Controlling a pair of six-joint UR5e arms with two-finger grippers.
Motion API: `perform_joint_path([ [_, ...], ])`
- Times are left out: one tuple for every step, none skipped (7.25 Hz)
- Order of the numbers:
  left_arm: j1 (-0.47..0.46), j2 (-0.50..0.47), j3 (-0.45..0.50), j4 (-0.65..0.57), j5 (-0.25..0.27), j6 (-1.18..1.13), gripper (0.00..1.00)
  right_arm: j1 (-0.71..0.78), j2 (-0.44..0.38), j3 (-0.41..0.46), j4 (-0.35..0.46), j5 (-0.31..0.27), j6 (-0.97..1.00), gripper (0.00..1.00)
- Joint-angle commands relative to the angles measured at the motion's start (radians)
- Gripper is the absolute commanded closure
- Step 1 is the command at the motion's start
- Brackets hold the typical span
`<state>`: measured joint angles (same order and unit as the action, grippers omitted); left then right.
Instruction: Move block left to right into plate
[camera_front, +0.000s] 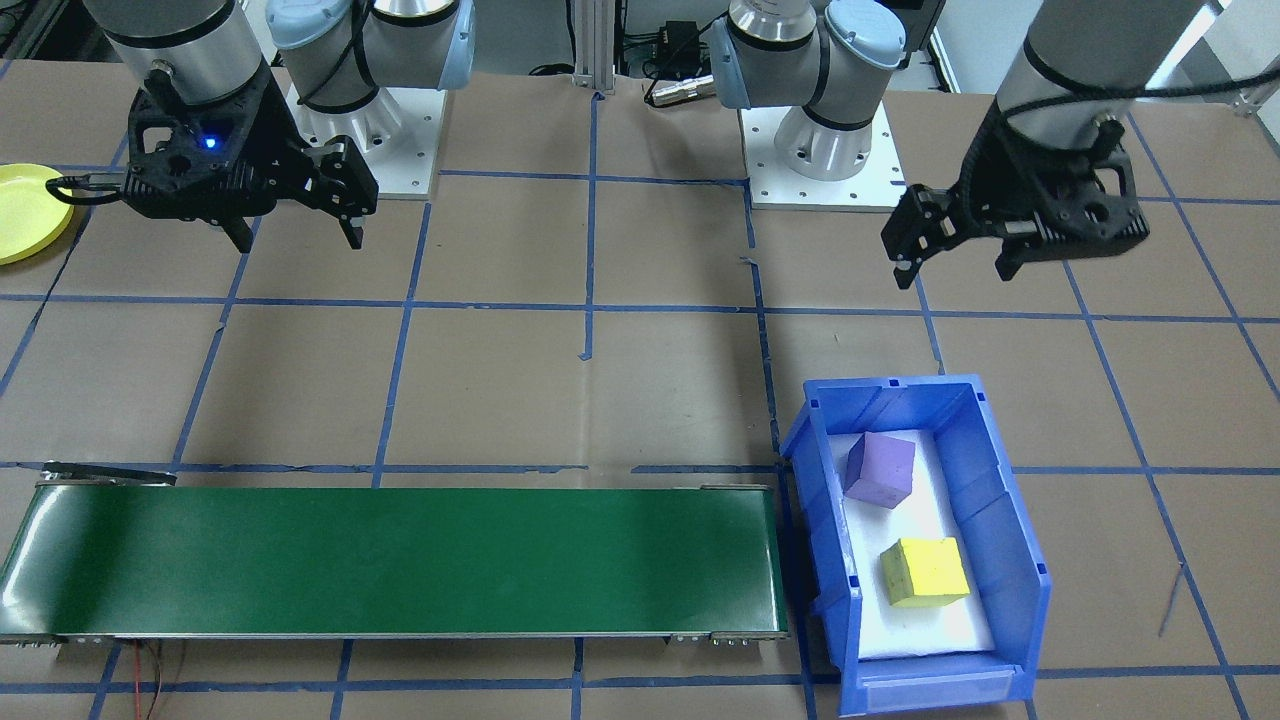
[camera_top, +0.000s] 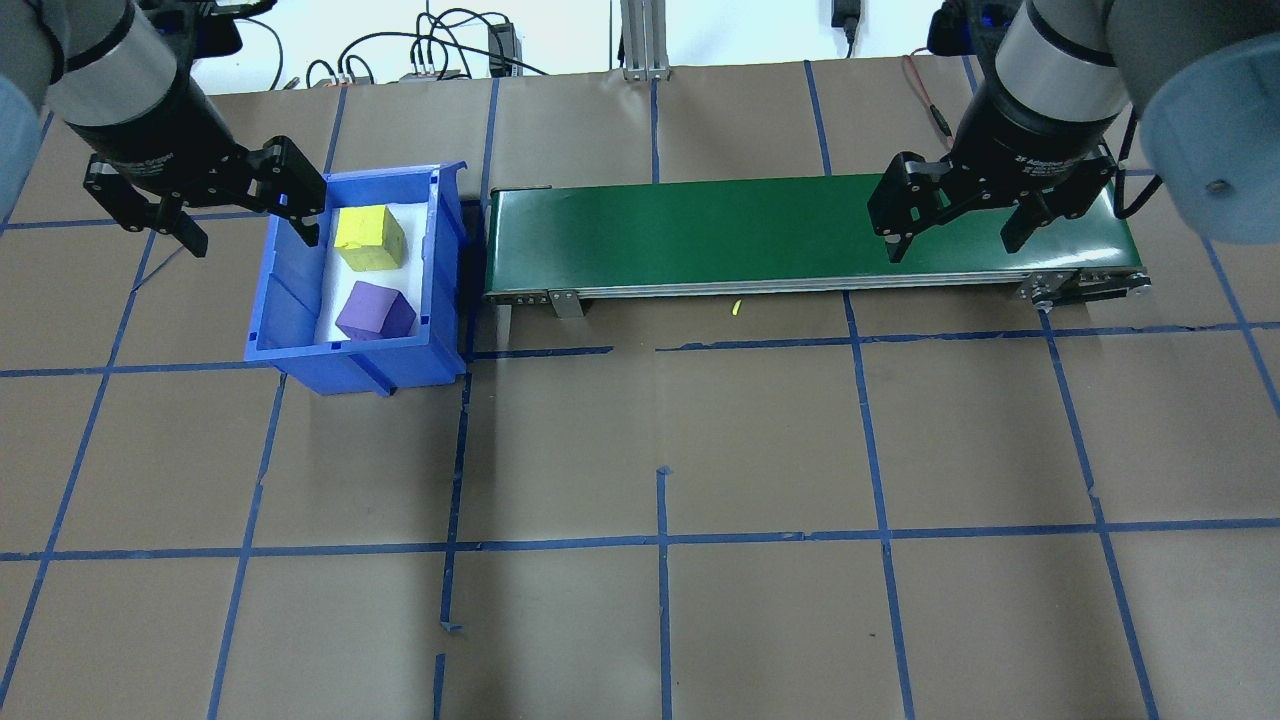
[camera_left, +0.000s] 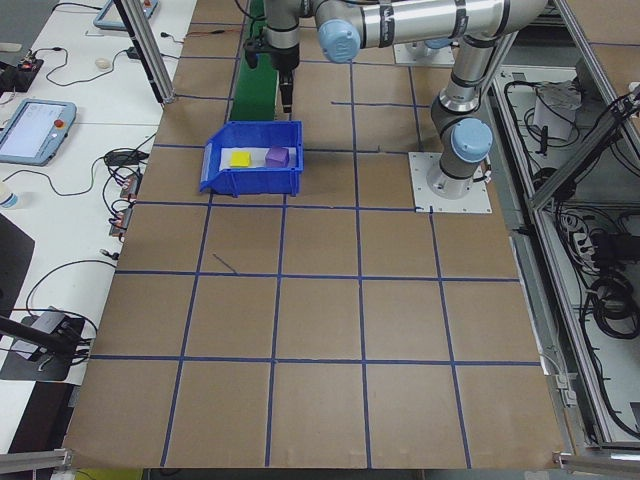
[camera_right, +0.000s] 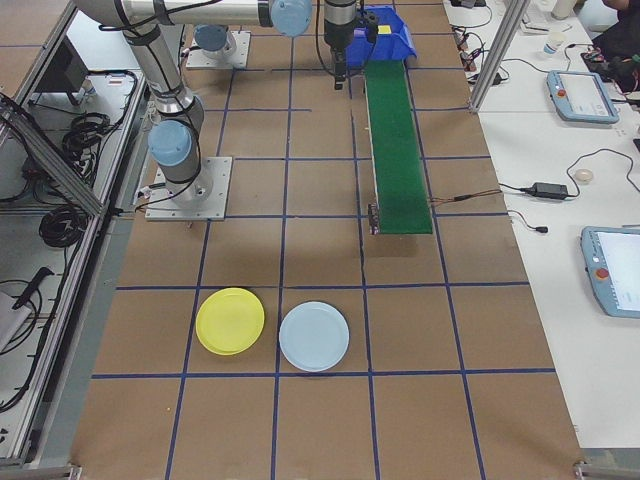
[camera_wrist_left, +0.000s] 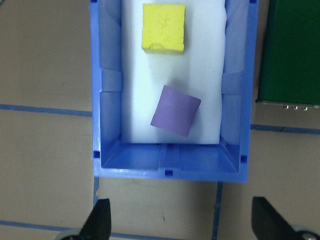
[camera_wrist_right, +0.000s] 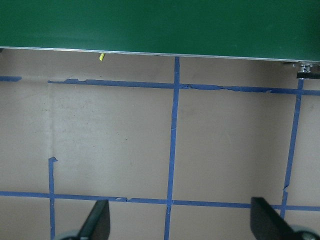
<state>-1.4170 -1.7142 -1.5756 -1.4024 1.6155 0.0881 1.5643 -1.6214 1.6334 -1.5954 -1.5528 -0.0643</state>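
Purple block (camera_wrist_left: 175, 116) beyond spread fingers (camera_wrist_left: 98, 225).

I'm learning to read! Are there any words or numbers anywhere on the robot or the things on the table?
White print on the right gripper's black wrist collar in the overhead view: too small and blurred to read.
White print on the left gripper's wrist collar: also too blurred to read.
Yellow block, purple block, blue bin, green conveyor belt, yellow plate: no writing visible.
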Motion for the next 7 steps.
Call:
perform_joint_path([
  [0.004, -0.137, -0.020, 0.120, -0.003, 0.038, 0.00, -0.001, 0.000, 0.000, 0.000, -0.001, 0.000, 0.00],
  [0.004, -0.160, -0.030, 0.175, -0.003, 0.068, 0.00, 0.000, 0.000, 0.000, 0.000, -0.001, 0.000, 0.00],
  [0.004, -0.179, -0.046, 0.192, -0.003, 0.096, 0.00, 0.000, 0.000, 0.000, 0.000, -0.001, 0.001, 0.00],
  [0.004, -0.183, -0.072, 0.206, -0.002, 0.098, 0.00, -0.001, 0.000, 0.000, 0.000, -0.001, 0.000, 0.00],
  [0.004, -0.192, -0.102, 0.264, -0.018, 0.095, 0.00, -0.001, 0.000, -0.001, 0.000, -0.001, 0.000, 0.00],
  [0.009, -0.197, -0.125, 0.270, -0.054, 0.122, 0.00, -0.001, 0.000, -0.001, 0.000, 0.002, 0.000, 0.00],
  [0.022, -0.205, -0.144, 0.272, -0.055, 0.178, 0.00, -0.001, 0.000, -0.001, 0.000, 0.000, 0.000, 0.00],
])
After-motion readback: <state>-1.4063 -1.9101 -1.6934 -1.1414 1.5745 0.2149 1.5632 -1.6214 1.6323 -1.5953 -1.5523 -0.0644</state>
